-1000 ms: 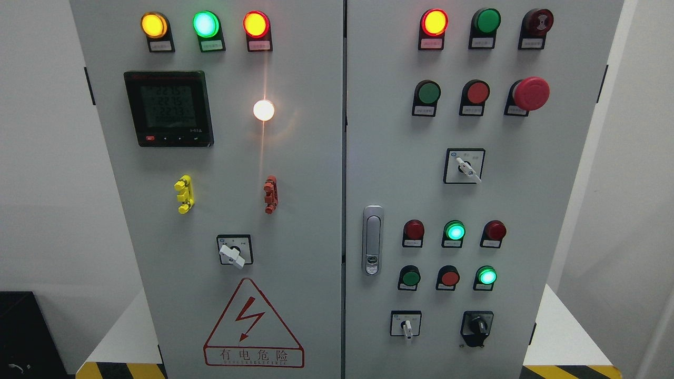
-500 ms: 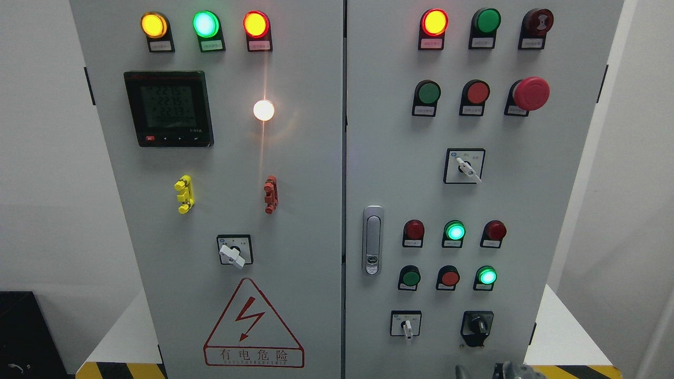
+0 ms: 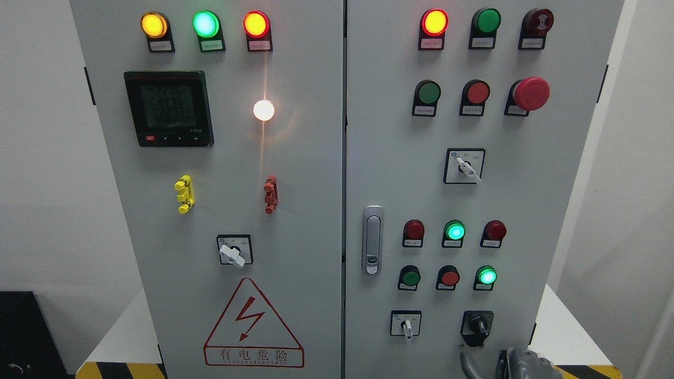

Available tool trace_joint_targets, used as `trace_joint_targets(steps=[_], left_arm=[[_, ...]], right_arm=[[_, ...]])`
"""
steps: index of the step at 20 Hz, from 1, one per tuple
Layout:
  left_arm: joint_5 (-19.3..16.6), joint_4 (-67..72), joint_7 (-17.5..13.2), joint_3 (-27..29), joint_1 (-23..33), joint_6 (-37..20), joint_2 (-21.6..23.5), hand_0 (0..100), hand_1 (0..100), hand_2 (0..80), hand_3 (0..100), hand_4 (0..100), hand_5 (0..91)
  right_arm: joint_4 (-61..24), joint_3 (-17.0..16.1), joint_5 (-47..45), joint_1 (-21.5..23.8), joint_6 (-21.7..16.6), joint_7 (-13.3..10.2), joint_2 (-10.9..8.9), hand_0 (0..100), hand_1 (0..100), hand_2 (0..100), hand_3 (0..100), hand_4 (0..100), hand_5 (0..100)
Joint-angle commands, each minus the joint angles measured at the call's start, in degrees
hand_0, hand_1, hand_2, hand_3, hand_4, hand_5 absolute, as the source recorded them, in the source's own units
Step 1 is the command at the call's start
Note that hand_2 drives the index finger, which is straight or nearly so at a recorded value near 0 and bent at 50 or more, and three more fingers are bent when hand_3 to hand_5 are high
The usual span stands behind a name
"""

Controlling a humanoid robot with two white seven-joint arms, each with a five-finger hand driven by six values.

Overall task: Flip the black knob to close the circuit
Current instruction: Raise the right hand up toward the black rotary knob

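The black knob (image 3: pixel 478 325) sits on a black plate at the lower right of the grey cabinet's right door (image 3: pixel 526 210), its handle leaning slightly left of upright. My right hand (image 3: pixel 500 364) rises from the bottom edge just below the knob, not touching it. One slim grey finger (image 3: pixel 464 363) stands apart to the left of the rest of the hand, and nothing is held. The left arm is out of sight.
A white selector switch (image 3: pixel 406 326) is left of the knob. Lit green lamps (image 3: pixel 487 276), red and green buttons and a red mushroom stop button (image 3: pixel 531 93) are above. A silver door latch (image 3: pixel 372 239) is at the centre. The white base (image 3: pixel 558 326) has a striped edge.
My right hand has come up into view from the bottom edge and now stands higher, closer under the black knob. A second ago it was out of view. The panel is unchanged.
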Motion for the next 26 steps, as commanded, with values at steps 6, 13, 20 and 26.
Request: trace_joint_targets(steps=[6,13,20,26], left_arm=[[0.00,0.05,0.12,0.03,0.00,-0.05,0.00,12,56,0.0,0,0,0.0],[0.00,0.05,0.12,0.03,0.00,-0.05,0.00,12,56,0.0,0,0,0.0],[0.00,-0.04,0.12,0.03,0.00,-0.05,0.00,12,56,0.0,0,0,0.0],[0.00,-0.04,0.12,-0.06,0.00,-0.05,0.00,12,56,0.0,0,0,0.0]], right_arm=[[-1.69,4.55,0.11,-0.48,1.77,1.11,-1.49,0,0,90,100,100,100],[-1.69,5.17,0.11,-0.83,2.30,1.29,-1.49,0,0,90,100,100,100],[-1.78,5.08,0.20,-1.00,2.39,2.69,-1.49,0,0,90,100,100,100],[-1.69,5.08,0.20,-1.88,2.48,2.78,-1.49,0,0,90,100,100,100]])
